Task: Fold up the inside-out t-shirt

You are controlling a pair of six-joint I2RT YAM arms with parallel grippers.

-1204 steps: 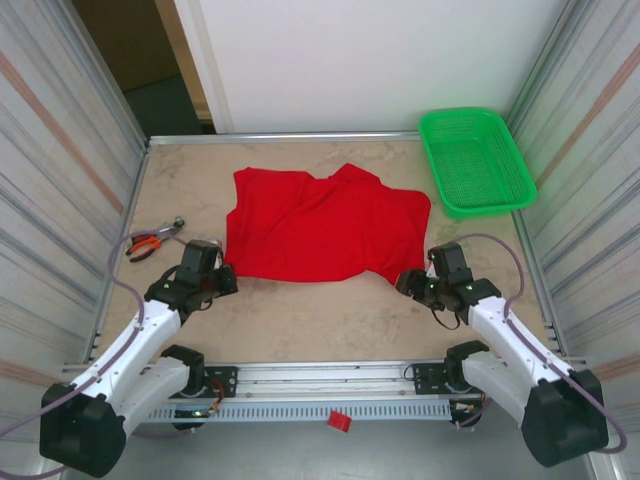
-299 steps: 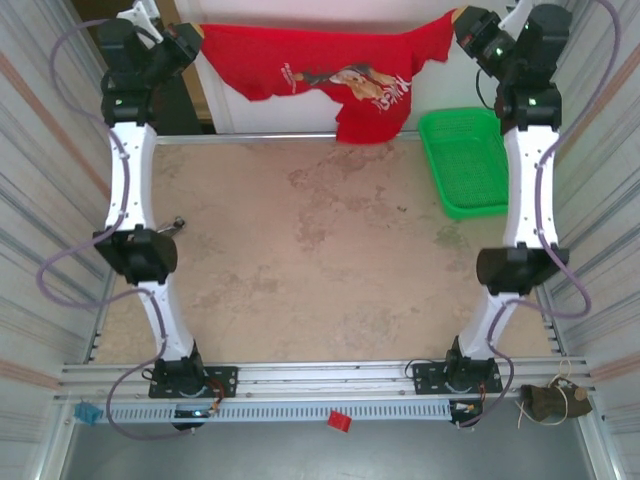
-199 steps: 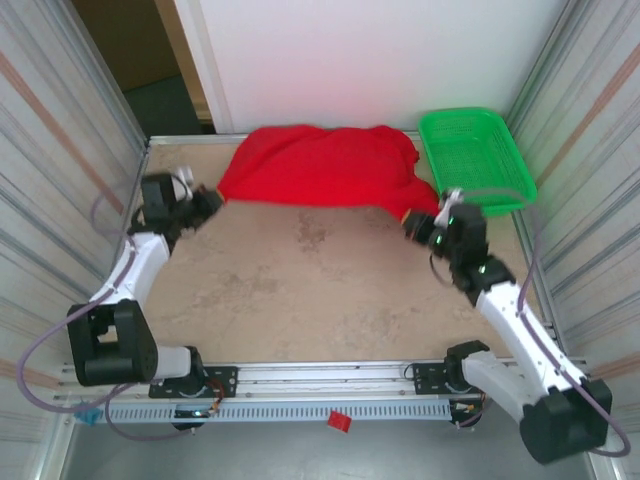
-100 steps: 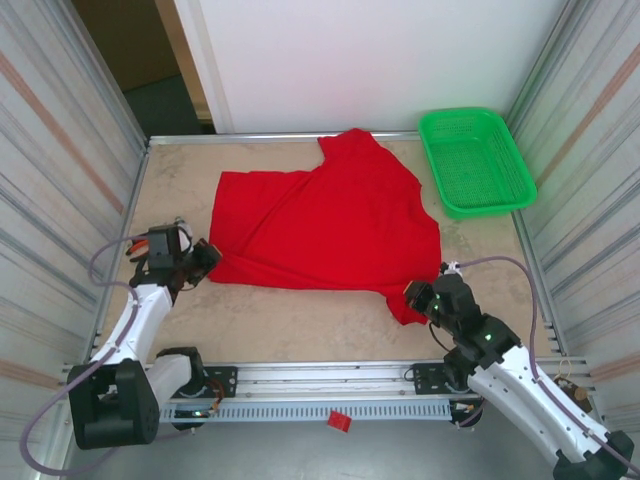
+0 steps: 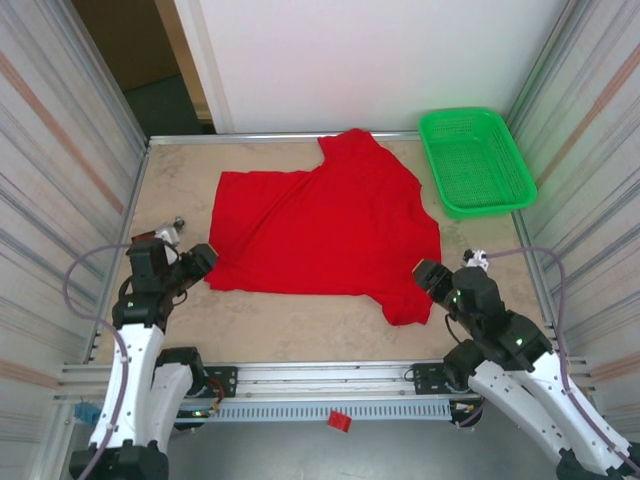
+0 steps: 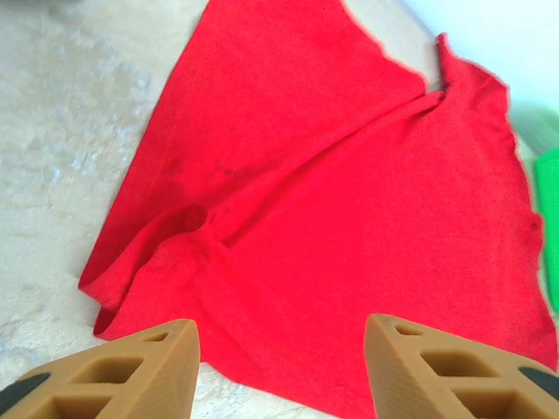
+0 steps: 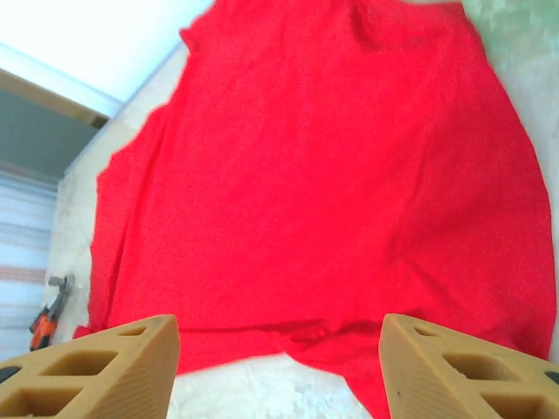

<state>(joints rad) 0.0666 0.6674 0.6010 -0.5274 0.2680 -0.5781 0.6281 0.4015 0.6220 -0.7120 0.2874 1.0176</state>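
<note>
Having let go, left claw (image 6: 281,353) and right claw (image 7: 279,349) gape empty beside the spread-out, plain red inside-out t-shirt (image 5: 325,230)

The inside-out t-shirt (image 5: 325,225) is soft, matt red cloth, lightly creased and rumpled along its near left hem. It lies on a table (image 5: 300,325) with a smooth, dull, beige marbled top, edged on the near side by a ribbed bare-metal rail (image 5: 320,375). At far right, the basket (image 5: 475,160) is green plastic mesh with a faint sheen. The fingers (image 6: 131,371) of the left gripper (image 6: 279,367) and of the right gripper (image 7: 279,367) are matt tan plastic, finely ridged in layers.
</note>
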